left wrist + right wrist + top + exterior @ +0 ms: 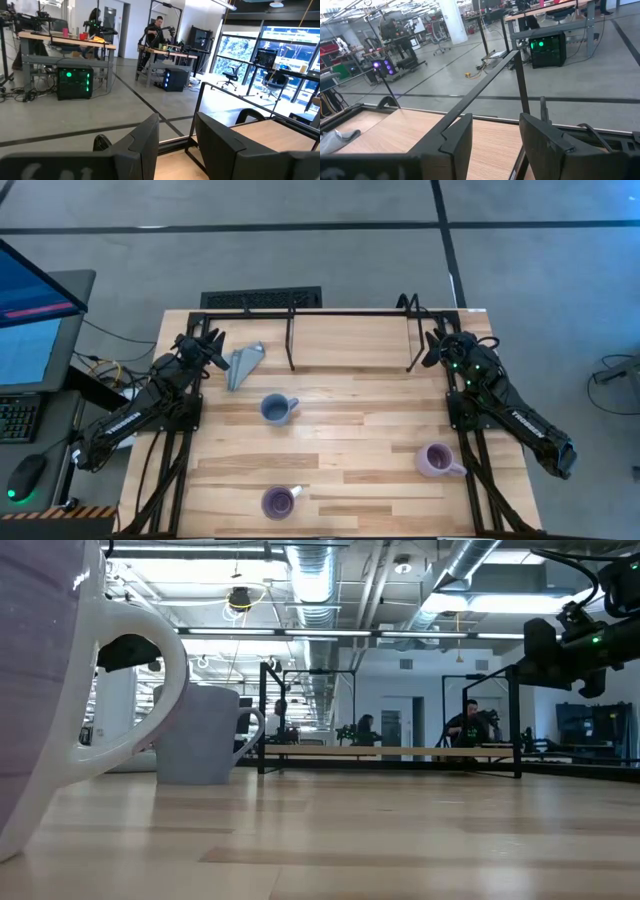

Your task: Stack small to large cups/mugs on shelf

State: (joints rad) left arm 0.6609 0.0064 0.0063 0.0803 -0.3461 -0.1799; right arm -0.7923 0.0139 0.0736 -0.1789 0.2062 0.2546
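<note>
Three mugs stand upright on their bases on the wooden table. The blue-grey mug [275, 408] [200, 735] is near the middle. The purple mug with a white patch [278, 502] [50, 690] is at the near edge. The pale lilac mug [435, 460] is toward the right. The black tube shelf [330, 312] [390, 752] stands on thin legs along the far edge. My left gripper [212, 345] [177, 145] waits open at the shelf's left end. My right gripper [432, 345] [495, 145] waits open at its right end. Neither holds anything.
A grey folded wedge [245, 363] [340, 137] lies at the far left, beside my left gripper. Bare wood lies between the mugs and the shelf. A monitor and keyboard [30, 340] sit off the table's left side. People show at desks in the room behind.
</note>
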